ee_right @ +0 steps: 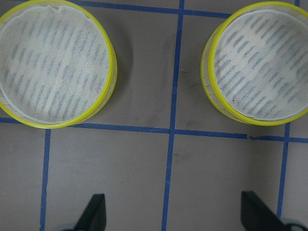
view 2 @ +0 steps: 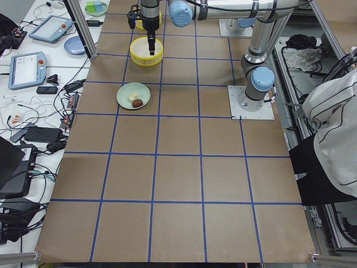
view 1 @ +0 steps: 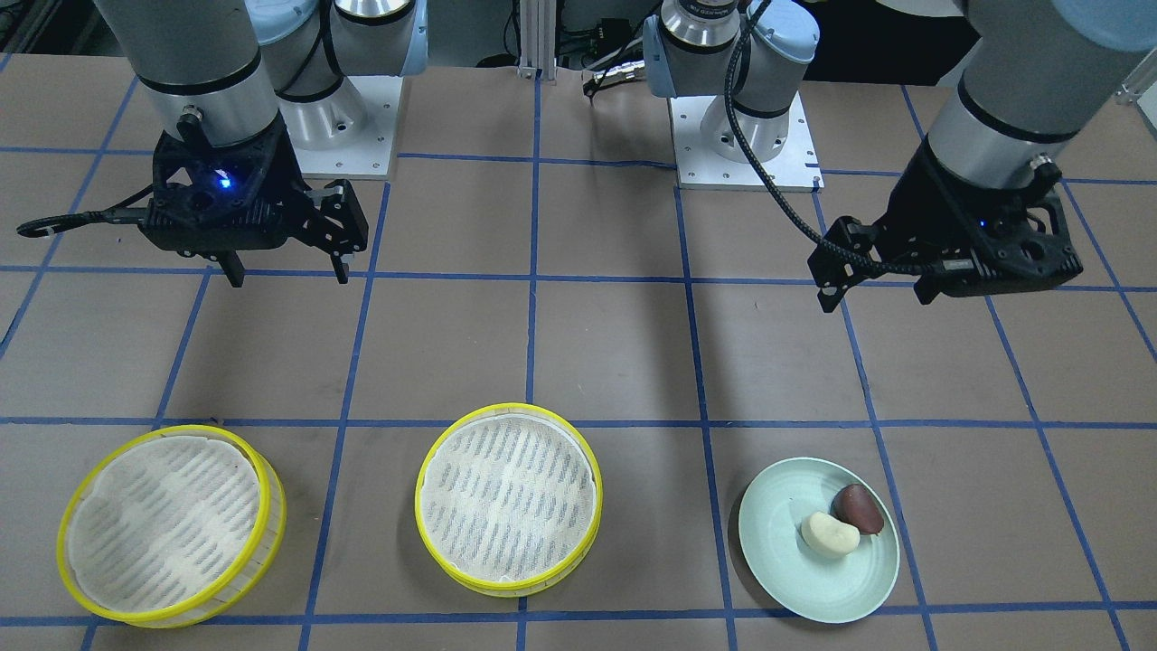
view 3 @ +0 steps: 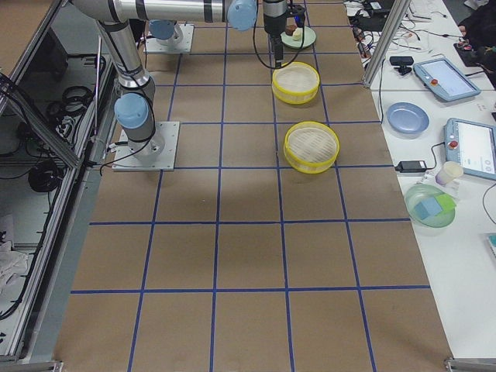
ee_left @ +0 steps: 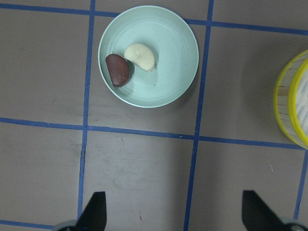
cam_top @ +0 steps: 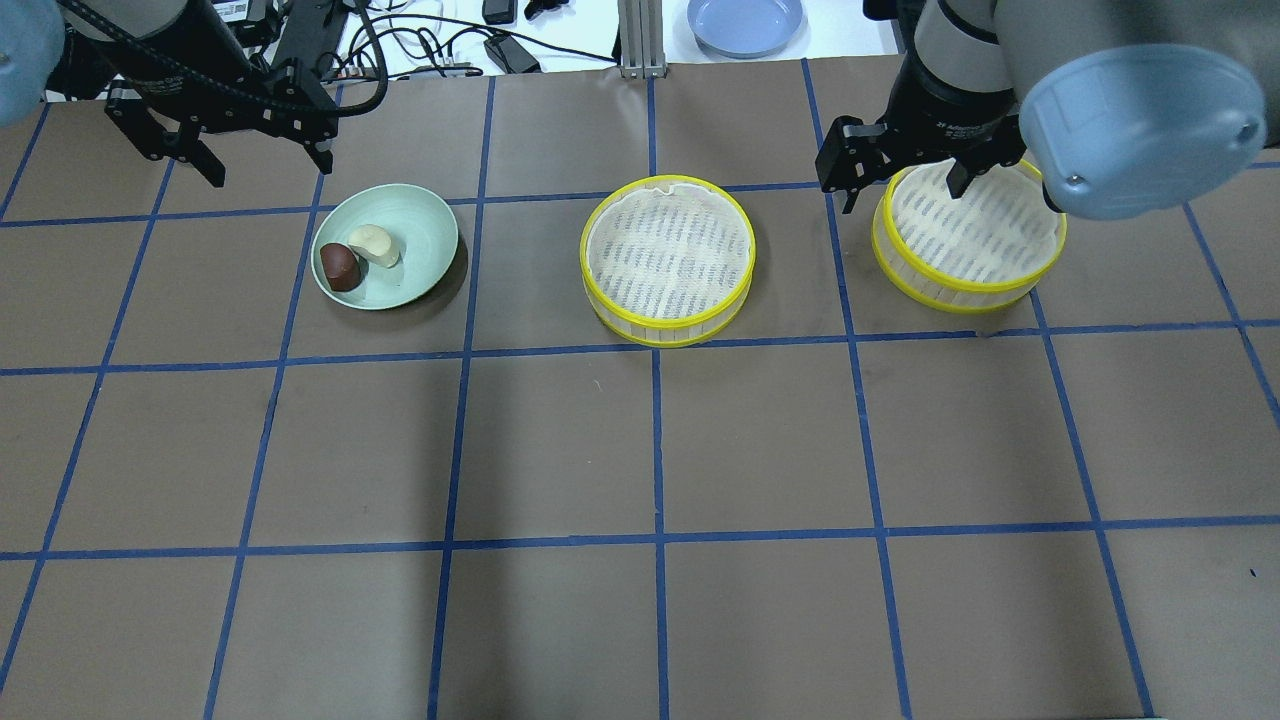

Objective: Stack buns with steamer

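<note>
A cream-white bun (view 1: pixel 830 533) and a dark reddish-brown bun (view 1: pixel 859 508) lie touching on a pale green plate (view 1: pixel 786 561). The left wrist view shows them ahead of my fingers: the cream bun (ee_left: pixel 140 56), the brown bun (ee_left: pixel 118 70), the plate (ee_left: pixel 173 62). Two yellow-rimmed steamer trays with white liners stand empty, one in the middle (cam_top: pixel 668 260) and one to the right (cam_top: pixel 968 235). My left gripper (cam_top: pixel 270 170) hovers open and empty near the plate. My right gripper (cam_top: pixel 905 195) hovers open and empty between the two trays (ee_right: pixel 53 62) (ee_right: pixel 262 62).
A blue plate (cam_top: pixel 745 22) and cables lie beyond the table's far edge. Tablets and bowls sit on the side bench (view 3: pixel 453 77). A person (view 2: pixel 334 111) stands near the robot's base. The brown table has blue grid lines.
</note>
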`<state>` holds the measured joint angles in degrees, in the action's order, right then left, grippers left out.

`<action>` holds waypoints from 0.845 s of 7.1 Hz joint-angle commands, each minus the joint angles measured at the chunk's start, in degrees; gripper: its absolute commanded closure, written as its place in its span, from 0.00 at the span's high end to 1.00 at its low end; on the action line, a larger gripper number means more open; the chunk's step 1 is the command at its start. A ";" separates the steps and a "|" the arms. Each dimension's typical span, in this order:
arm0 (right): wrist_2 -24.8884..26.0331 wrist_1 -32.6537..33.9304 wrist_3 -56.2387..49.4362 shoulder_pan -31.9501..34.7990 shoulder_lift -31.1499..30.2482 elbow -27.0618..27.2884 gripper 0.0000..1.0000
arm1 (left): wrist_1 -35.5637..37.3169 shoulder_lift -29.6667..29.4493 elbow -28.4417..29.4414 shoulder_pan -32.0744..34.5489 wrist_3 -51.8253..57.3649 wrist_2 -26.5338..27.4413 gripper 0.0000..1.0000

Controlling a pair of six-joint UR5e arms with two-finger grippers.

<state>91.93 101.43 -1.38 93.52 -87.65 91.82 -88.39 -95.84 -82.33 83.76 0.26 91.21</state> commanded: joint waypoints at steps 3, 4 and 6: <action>0.00 0.00 -0.02 -0.09 0.02 0.02 1.00 | -0.29 0.31 -0.28 -0.26 0.09 -0.24 1.00; 0.00 0.00 -0.63 -0.09 0.11 0.02 1.00 | 0.32 -0.83 -0.72 -0.96 0.88 -0.15 1.00; -0.17 0.27 -8.34 -4.10 0.29 0.02 1.00 | 9.94 -5.12 -2.56 -1.75 1.84 0.38 1.00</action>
<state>91.82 101.71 -6.02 91.88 -87.43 91.85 -83.78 -98.46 -83.74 82.60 1.41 91.45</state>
